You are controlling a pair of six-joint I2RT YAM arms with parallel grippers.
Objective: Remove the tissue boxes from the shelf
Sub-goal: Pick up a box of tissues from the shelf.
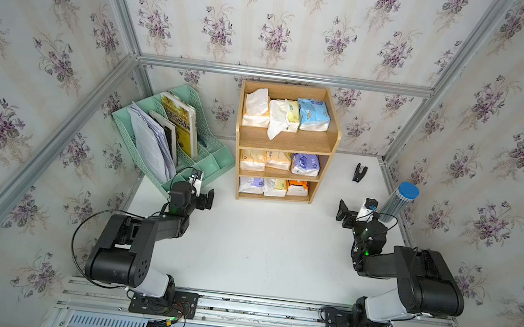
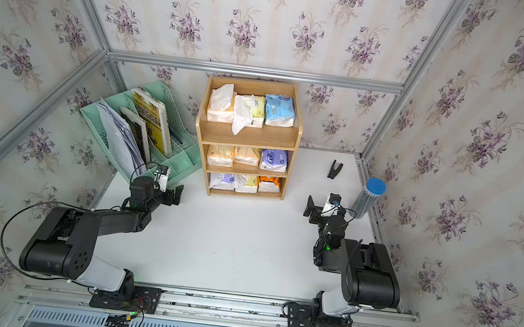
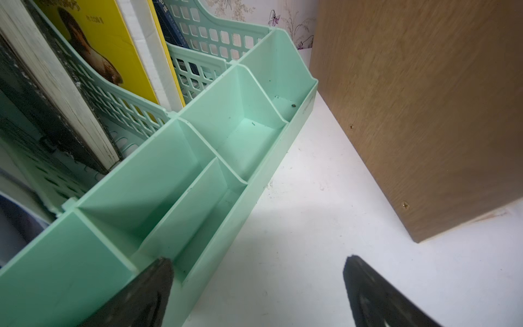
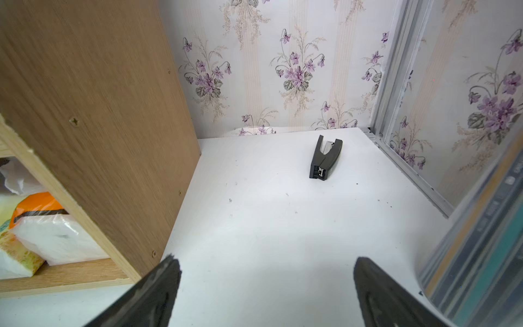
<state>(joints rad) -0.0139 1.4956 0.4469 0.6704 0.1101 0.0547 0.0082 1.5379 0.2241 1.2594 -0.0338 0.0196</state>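
Two arms reach in from the near edge of the white table (image 1: 260, 246), whose wide middle lies open between them. The left gripper (image 3: 259, 262) has its fingers spread wide around nothing and hangs just beside the low front compartments of a mint green file rack (image 1: 219, 162) that fills the far left corner. The right gripper (image 4: 266, 261) is equally wide and empty near the right edge, just beside a clear tube with a blue lid (image 1: 399, 203). Beyond it a black stapler (image 1: 359, 173) lies alone towards the far right corner. The wooden shelf (image 1: 285, 141) stands at the middle of the far edge, back to the wall, with only a narrow strip of table between it and the rack and more room on its right. All nine tissue boxes (image 1: 277, 160) sit inside, three to a tier. On top are pale orange and yellow packs with white tissue spilling out, and a light blue one. The middle tier holds two pale orange and a purple. The lowest holds a white-and-purple, a yellow and a bright orange.
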